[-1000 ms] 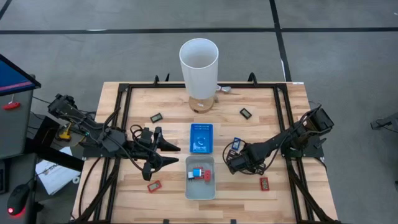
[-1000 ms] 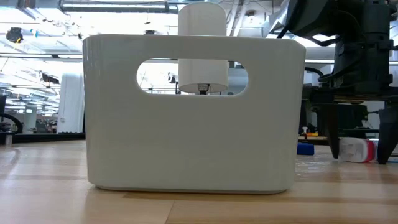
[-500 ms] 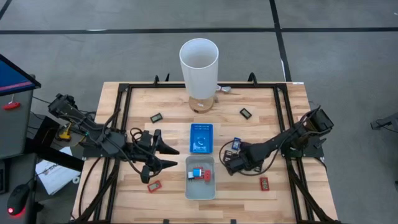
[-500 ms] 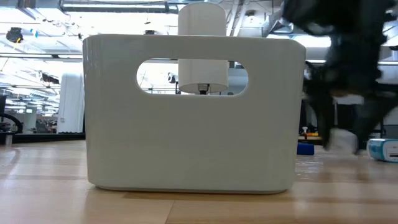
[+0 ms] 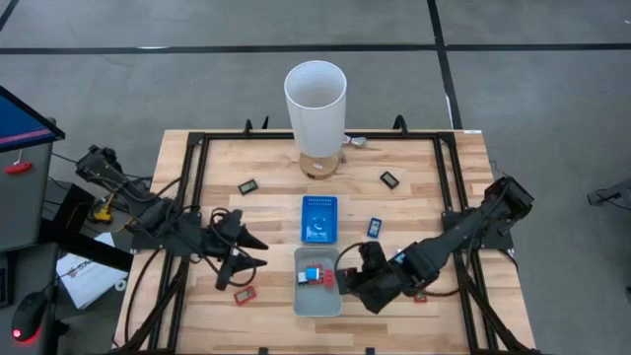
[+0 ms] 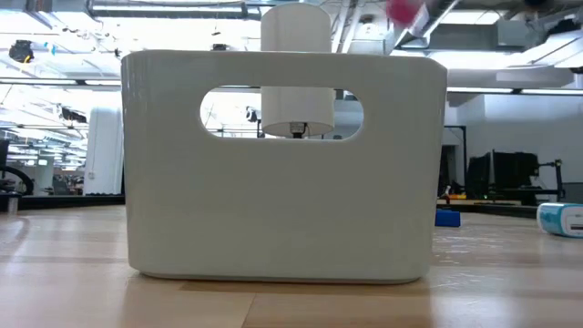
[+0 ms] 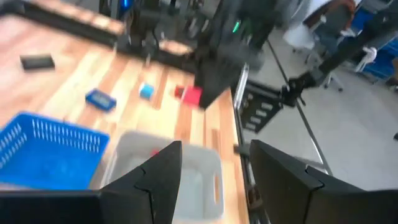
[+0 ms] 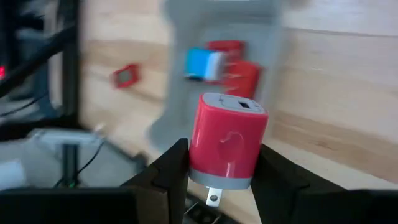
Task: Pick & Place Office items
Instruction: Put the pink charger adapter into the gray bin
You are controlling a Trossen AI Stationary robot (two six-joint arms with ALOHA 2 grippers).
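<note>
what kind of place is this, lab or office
Most likely a robotics lab or workshop: a wooden table with framed-in arms, exposed ceiling pipes in an open hall, and office chairs on a bare grey floor.

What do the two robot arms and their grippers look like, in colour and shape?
Both arms are dark, nearly black, slim and jointed. The left gripper ends in two pointed dark fingers. The right gripper has similar dark, angular fingers. Black cables run along the arms.

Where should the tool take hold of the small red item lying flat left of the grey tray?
The red item lies flat and alone on the table, so probably from straight above, pinching its two long edges. The left tool, open, hovers nearest.
</note>
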